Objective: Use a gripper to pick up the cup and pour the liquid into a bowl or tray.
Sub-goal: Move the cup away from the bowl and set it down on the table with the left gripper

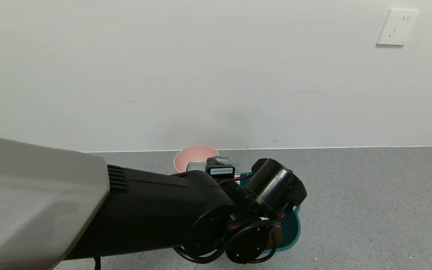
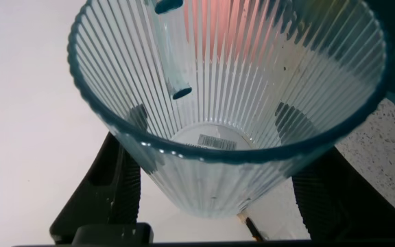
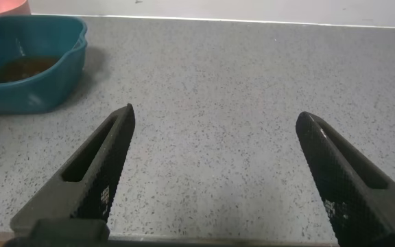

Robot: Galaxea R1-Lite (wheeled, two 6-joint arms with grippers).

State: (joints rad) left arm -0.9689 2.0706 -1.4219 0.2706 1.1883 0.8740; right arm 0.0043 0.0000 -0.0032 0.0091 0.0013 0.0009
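My left gripper (image 1: 219, 169) is shut on the ribbed blue-grey cup (image 1: 228, 162), held tilted above the far edge of the teal basin (image 1: 291, 229), next to the pink bowl. In the left wrist view the cup (image 2: 225, 103) fills the picture between my black fingers (image 2: 112, 185). It looks empty, with only droplets inside. The left gripper (image 2: 214, 120) grips its lower sides. Reddish-brown liquid (image 3: 20, 68) lies in the basin (image 3: 46, 92). My right gripper (image 3: 214, 120) is open and empty, well above the grey table, away from the basin.
A round pink bowl (image 1: 195, 155) stands against the wall behind the basin, and its edge shows in the right wrist view (image 3: 2, 7). My left arm hides most of the basin in the head view. A wall socket (image 1: 396, 27) is at the upper right.
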